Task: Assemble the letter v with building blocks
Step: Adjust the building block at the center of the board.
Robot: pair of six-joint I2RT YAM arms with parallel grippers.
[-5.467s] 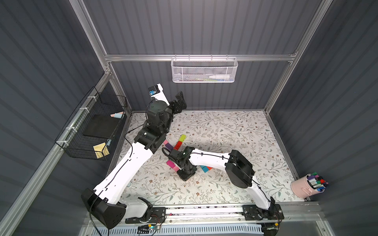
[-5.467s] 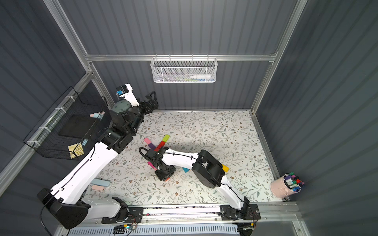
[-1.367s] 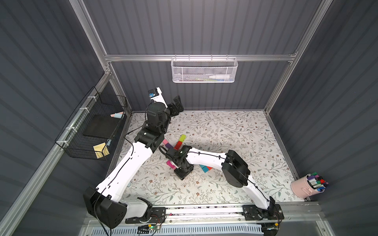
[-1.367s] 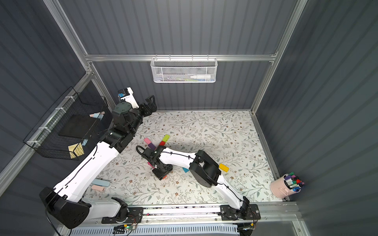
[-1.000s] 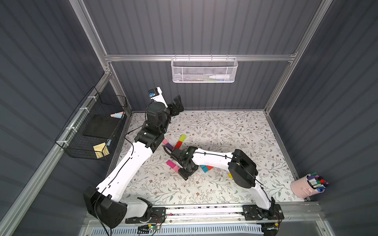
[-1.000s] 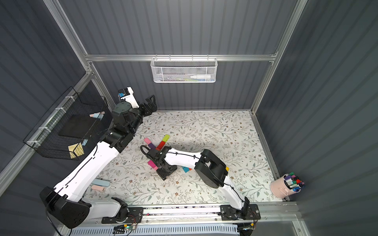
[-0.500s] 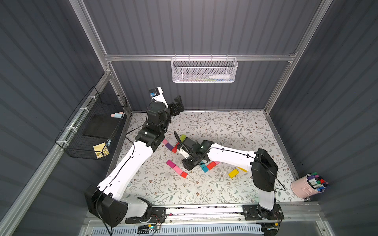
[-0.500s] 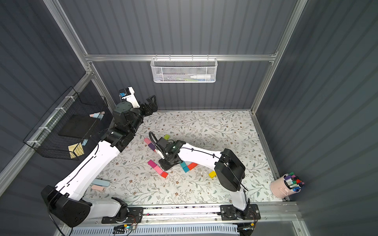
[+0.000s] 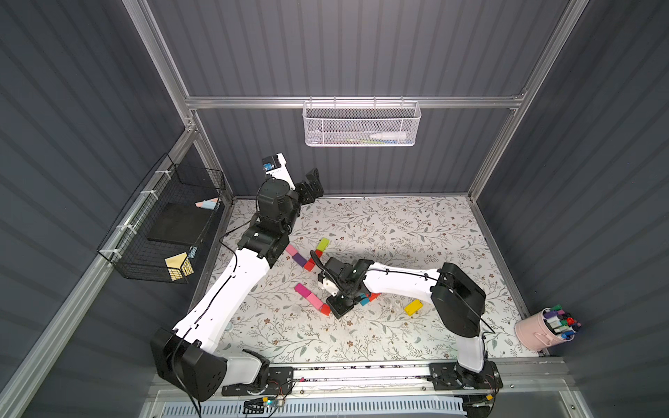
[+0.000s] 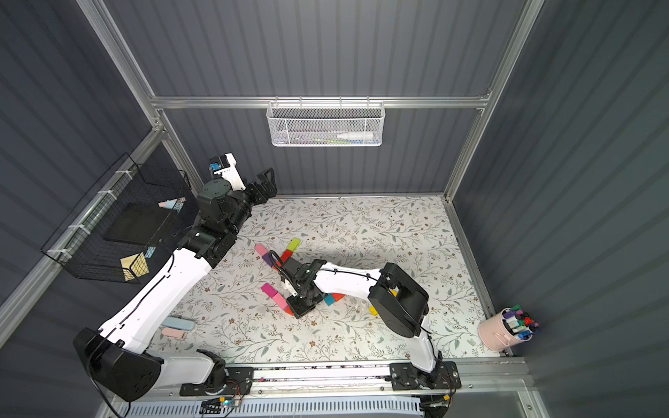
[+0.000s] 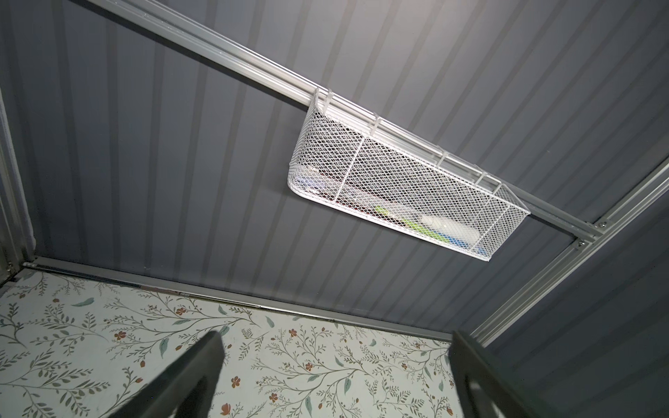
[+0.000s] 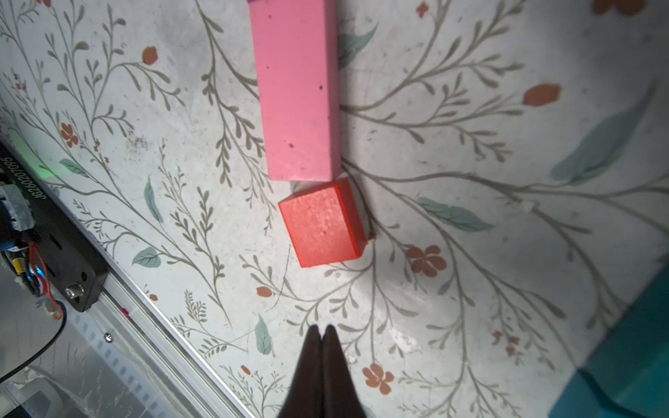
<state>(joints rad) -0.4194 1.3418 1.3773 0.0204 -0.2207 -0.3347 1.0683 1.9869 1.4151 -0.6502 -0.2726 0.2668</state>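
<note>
Right tool [image 12: 321, 328], pink block [image 12: 297, 90] lengthwise toward it

Only one marking can be read: white characters, apparently JG260207095, on a black box [image 12: 54, 231] at the bench's [image 12: 470, 108] front edge.

right hand [image 12: 321, 334] closed up empty, swung away, returned just beside red block [image 12: 320, 228].
</note>
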